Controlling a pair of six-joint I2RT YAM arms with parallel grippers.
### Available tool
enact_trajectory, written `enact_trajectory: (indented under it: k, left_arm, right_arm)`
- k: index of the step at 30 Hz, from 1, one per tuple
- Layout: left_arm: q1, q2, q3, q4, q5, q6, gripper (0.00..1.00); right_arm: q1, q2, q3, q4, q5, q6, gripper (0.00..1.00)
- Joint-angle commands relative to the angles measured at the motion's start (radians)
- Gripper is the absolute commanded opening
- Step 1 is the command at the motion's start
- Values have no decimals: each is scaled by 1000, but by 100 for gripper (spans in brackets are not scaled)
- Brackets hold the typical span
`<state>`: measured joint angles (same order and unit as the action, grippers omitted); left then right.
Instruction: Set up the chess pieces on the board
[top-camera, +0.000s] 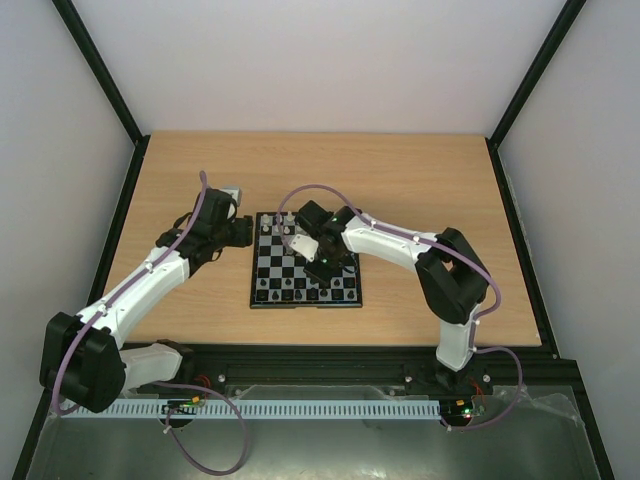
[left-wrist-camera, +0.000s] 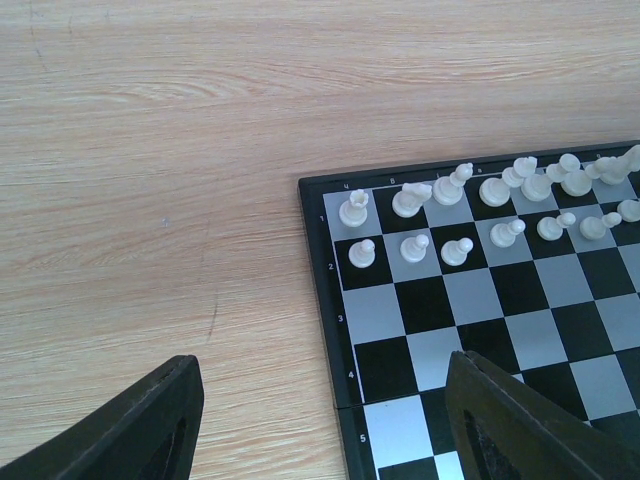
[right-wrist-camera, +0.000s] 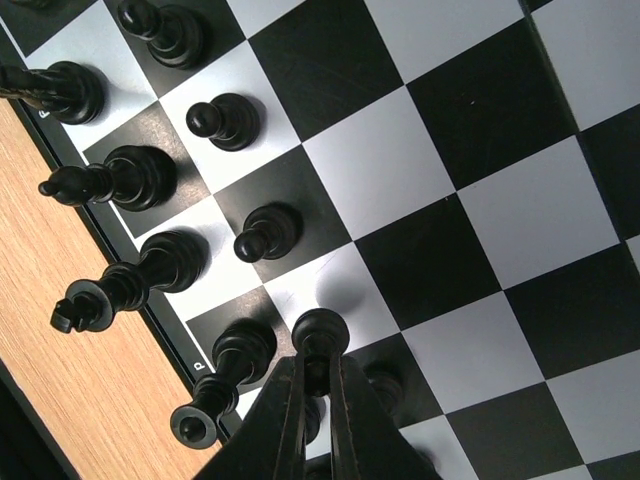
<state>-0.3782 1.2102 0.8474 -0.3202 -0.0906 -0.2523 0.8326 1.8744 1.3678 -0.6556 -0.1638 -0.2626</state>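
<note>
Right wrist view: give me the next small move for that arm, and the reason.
Probably ease the black pawn straight down onto the square under it. The right pincer is shut on that pawn, which sits in line with the row of black pawns already standing on the board, beside the back-rank pieces. Whether its base touches the board yet is hidden.

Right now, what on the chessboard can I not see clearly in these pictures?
- Top view: the right arm covers part of the board; the pieces are too small to name.
- Left wrist view: the picture edge cuts off most of the board.
- Right wrist view: the right pincer hides the head of the black pawn it grips.
</note>
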Motion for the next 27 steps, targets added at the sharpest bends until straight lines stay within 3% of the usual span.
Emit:
enact_trajectory:
  k: [1,24,27]
  left_arm:
    - [4,-18,-2,-1,-16,-5,68]
    - [4,-6,-3,0,-5,2,68]
    - [4,-6,-3,0,-5,1,68]
  right_arm:
    - [9,19,7,-58,-7,-7,7]
    - [10,54,16,-46,-24,4,8]
    - [10,58,22,-44,-23,7,13]
